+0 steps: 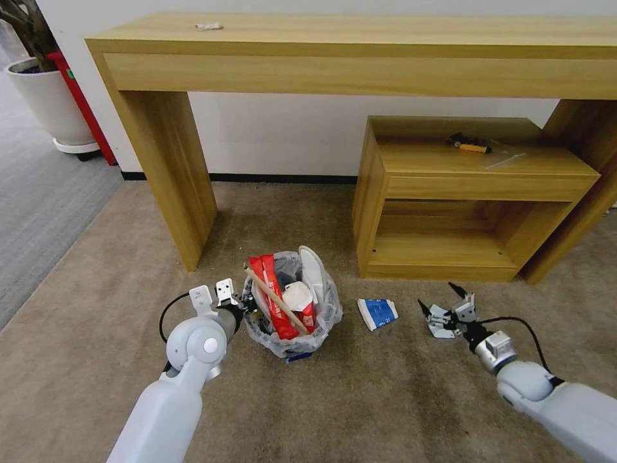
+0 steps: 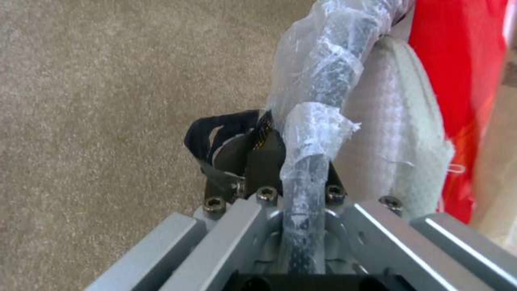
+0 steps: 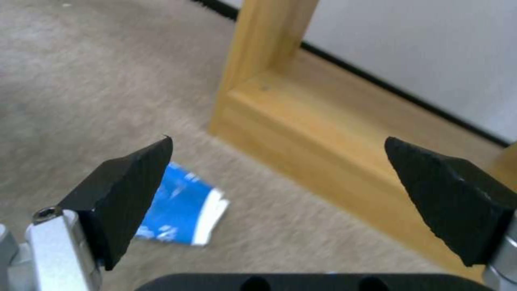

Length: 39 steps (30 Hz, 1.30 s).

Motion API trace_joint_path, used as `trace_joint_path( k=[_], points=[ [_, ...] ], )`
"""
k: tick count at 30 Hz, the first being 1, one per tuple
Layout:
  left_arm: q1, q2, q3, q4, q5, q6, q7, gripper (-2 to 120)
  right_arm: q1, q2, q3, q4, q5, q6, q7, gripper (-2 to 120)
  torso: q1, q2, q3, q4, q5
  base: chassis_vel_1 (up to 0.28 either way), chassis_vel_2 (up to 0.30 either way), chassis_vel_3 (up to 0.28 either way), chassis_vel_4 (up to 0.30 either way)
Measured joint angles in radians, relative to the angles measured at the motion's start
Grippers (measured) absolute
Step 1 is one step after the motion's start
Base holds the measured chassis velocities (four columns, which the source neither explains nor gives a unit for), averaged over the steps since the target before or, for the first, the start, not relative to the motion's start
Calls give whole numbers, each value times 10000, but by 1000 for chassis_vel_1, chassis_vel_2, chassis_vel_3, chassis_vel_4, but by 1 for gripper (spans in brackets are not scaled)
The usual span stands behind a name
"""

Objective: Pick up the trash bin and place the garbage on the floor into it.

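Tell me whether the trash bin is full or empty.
Nearly full. The trash bin holds red wrappers, a white slipper and a wooden stick rising past its rim; the left gripper clamps its rim.

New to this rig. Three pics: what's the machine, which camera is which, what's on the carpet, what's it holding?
It is a wheeled robot with two arms. The head camera looks down at both. Each wrist camera looks along its own gripper. The left gripper is shut on the bag-lined rim of the trash bin, seen close up in the left wrist view. The bin already holds red wrappers, a white slipper and a wooden stick. The right gripper is open and empty above the floor, near a blue-white packet lying beside the bin.
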Motion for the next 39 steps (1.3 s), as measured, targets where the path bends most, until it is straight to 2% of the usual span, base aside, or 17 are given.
trace_joint_path(
  k=[2,9,18,20,25,27,32,39],
  points=[
    [54,-60,24,-42,46,0,2,0,-20,146,-86,-125,318,-9,-543,100,0,0,0,1,0,0,0,0,0],
    [56,-165,30,-94,104,0,15,0,231,390,-672,-345,920,-23,-1159,100,0,0,-1,-1,-4,0,0,0,0],
    [49,-187,18,-111,138,0,21,0,611,1350,-1080,-1055,1293,-195,-989,100,0,1,0,0,-2,0,0,0,0],
    [53,-144,18,-172,118,2,20,0,767,1732,-1110,-1331,1512,-381,-865,97,-1,1,-1,3,-2,0,0,0,0],
    [50,-86,27,-239,62,6,10,0,858,2021,-1194,-1720,1405,-415,-819,96,0,0,0,1,-2,0,0,0,0],
    [1,-43,60,-255,1,9,-8,0,896,2221,-1254,-2025,1286,-511,-761,89,0,0,0,-1,-3,0,0,0,0],
    [-99,-22,125,-282,-101,9,-23,0,972,2626,-1300,-2592,1080,-532,-711,100,0,1,0,0,-2,0,0,0,0],
    [-118,-108,216,-348,-112,10,-9,0,1275,3031,-1691,-3185,607,-781,-334,100,0,1,0,-1,-4,0,0,0,0]
  ],
)
